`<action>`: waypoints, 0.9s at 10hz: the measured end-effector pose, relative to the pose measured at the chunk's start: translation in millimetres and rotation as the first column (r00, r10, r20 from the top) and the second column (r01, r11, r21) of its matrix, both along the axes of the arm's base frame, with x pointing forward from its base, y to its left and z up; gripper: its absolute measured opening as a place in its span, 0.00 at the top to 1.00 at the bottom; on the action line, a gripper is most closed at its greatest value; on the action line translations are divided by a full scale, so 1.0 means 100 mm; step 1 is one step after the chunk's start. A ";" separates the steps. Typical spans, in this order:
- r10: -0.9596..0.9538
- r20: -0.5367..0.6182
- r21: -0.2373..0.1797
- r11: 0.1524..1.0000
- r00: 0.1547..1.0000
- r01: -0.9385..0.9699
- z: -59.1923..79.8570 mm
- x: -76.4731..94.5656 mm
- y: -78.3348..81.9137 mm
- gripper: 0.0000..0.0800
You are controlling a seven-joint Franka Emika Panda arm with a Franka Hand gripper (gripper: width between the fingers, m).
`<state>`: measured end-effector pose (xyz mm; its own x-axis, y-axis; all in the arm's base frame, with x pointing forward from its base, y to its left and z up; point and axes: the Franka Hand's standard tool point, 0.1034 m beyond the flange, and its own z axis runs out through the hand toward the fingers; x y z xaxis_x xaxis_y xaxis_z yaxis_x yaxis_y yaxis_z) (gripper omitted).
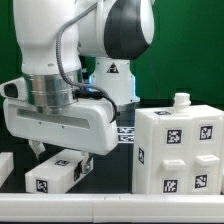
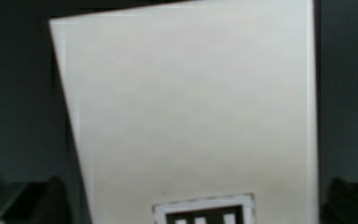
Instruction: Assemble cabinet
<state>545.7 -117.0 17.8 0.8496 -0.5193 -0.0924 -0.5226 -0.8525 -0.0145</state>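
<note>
Panel point(image 2: 185, 110) face, both views

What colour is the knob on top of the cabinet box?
White, like the cabinet box; the knob shows best in the exterior view.

From here the hand point(image 1: 62, 153) hides part of the small panel point(image 1: 57, 172); its fingertips' grip can't be made out.

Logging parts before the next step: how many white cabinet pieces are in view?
2: the white blocky plastic box with a small round knob at the exterior view's right, and a white tagged panel under the gripper. Others may be hidden.
</note>
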 end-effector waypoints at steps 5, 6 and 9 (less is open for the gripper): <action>0.000 -0.002 0.000 1.000 1.000 0.000 0.04 0.01 0.01 0.31; 0.005 -0.004 0.012 1.000 1.000 -0.005 0.23 0.01 0.04 0.31; 0.002 0.006 0.055 0.999 1.000 -0.002 0.98 0.04 0.21 0.31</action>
<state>550.0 -95.8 115.7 0.8514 -0.5117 -0.1152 -0.5204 -0.8515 -0.0643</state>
